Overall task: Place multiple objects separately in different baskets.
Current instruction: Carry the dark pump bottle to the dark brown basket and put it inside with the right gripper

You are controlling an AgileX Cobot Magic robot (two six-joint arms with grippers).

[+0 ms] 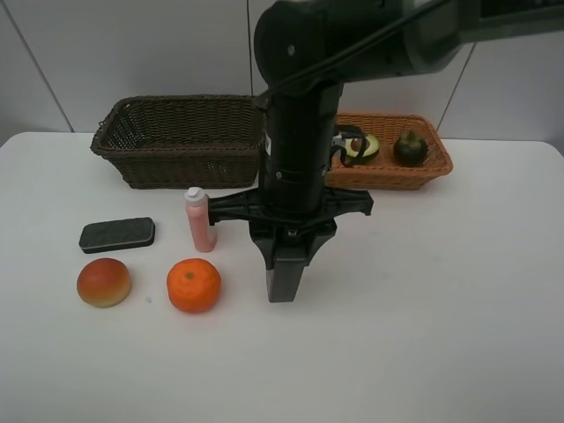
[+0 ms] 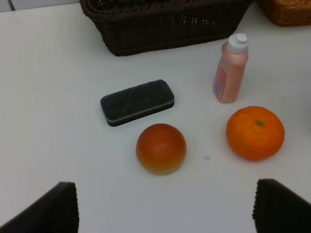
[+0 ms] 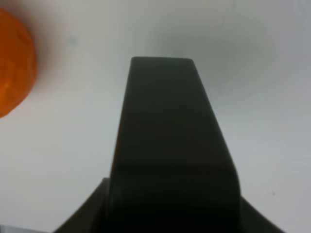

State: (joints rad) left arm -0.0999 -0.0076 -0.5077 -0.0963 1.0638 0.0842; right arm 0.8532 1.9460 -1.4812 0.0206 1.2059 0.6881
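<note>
On the table's left lie a dark eraser block (image 1: pixel 117 234) (image 2: pixel 137 102), a peach-coloured fruit (image 1: pixel 104 282) (image 2: pixel 161 148) and an orange (image 1: pixel 194 285) (image 2: pixel 255 132) (image 3: pixel 12 68). A pink bottle (image 1: pixel 200 220) (image 2: pixel 231 73) stands upright. My left gripper (image 2: pixel 167 206) hangs open above the table just short of the fruit. My right gripper (image 1: pixel 286 264) points down at mid-table, right of the orange, shut on a dark grey block. The dark brown basket (image 1: pixel 185 167) (image 2: pixel 160 29) looks empty. The light basket (image 1: pixel 388 176) holds a halved avocado (image 1: pixel 361 147) and a mangosteen (image 1: pixel 410 147).
The right arm (image 1: pixel 304 132) reaches in from the upper right and hides part of the light basket. Both baskets stand along the table's far edge by a white wall. Bare white tabletop (image 1: pixel 441 308) stretches to the right and front.
</note>
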